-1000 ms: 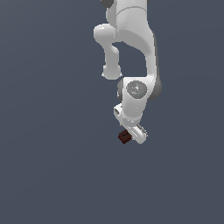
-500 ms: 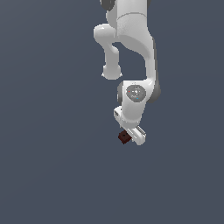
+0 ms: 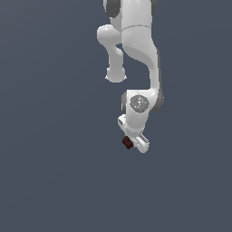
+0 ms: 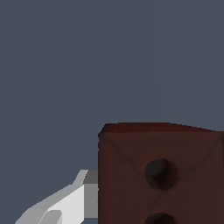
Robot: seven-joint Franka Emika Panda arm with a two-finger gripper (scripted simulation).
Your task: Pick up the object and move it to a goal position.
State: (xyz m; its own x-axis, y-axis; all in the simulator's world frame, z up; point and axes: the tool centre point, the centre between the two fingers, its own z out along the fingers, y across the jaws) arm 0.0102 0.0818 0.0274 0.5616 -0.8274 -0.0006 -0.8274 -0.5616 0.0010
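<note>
Beneath the white arm (image 3: 136,54), clear of any surface edge, the gripper (image 3: 132,141) is closed on the small red-brown block (image 3: 127,143), which sits between its fingers (image 4: 65,205), holed face toward the wrist camera.

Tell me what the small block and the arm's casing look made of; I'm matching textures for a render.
The block looks like matte fired clay or brick: dull red-brown faces, round dark holes, no shine. The arm's casing looks like smooth white moulded plastic with soft shading. Both are simulator renders, so the materials remain a guess.
</note>
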